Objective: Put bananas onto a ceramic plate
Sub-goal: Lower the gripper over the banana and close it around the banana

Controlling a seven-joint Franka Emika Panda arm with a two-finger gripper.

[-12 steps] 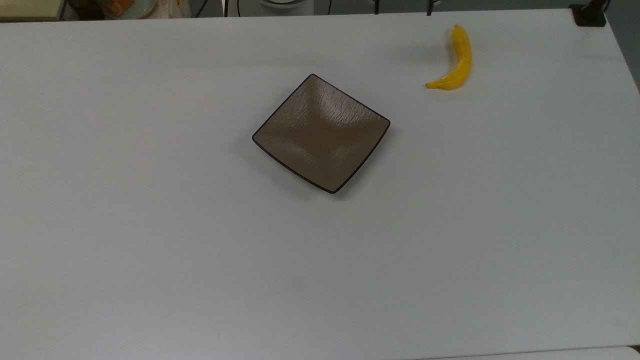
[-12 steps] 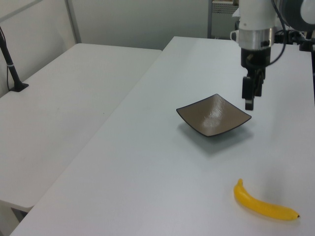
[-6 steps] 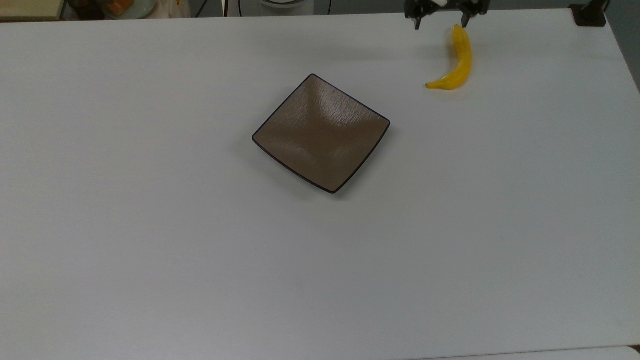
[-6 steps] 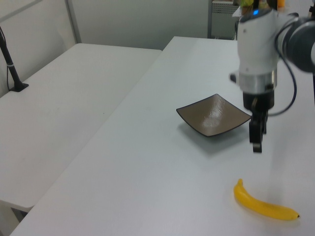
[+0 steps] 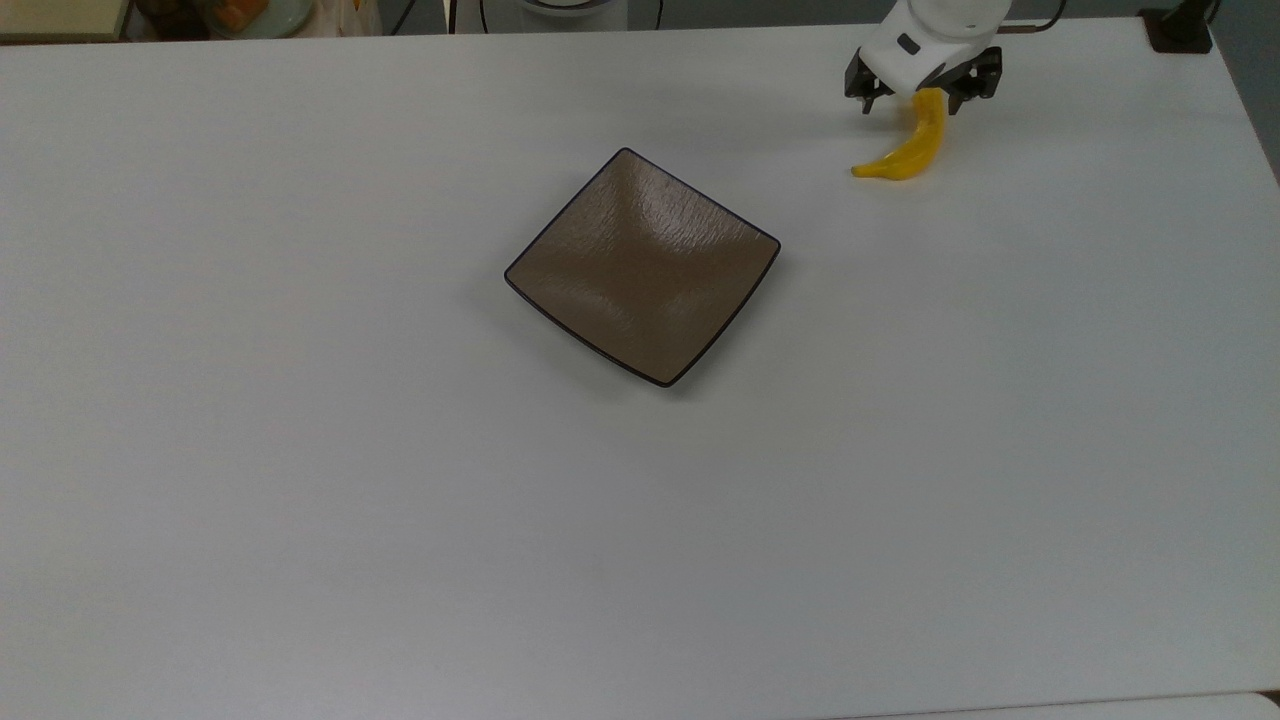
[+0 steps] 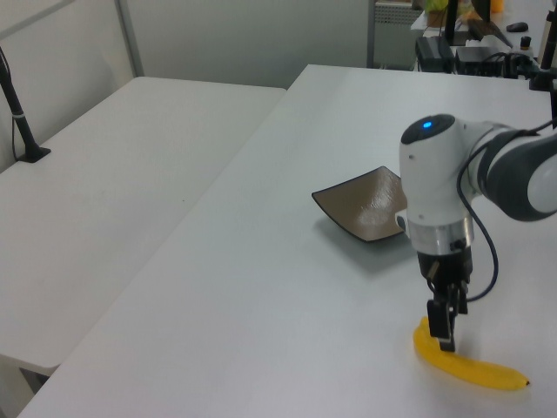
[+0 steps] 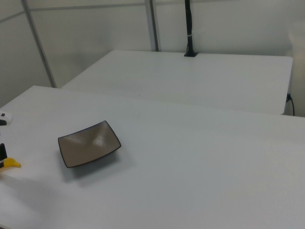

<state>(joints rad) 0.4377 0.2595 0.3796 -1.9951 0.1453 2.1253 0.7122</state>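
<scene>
One banana [image 5: 915,150], one empty plate [image 5: 642,266].

The white surface [image 5: 400,500] is matte and unmarked across its bare area. A second white table [image 6: 113,200] stands beside it, separated by a narrow seam in the left view. A black post [image 7: 188,28] rises from a small base on that table's far edge in the right view; the same post [image 6: 17,104] appears at the left view's left. Beyond the top view's upper edge sit a pale bowl [image 5: 255,15] with orange contents and dark cables [image 5: 455,15].
</scene>
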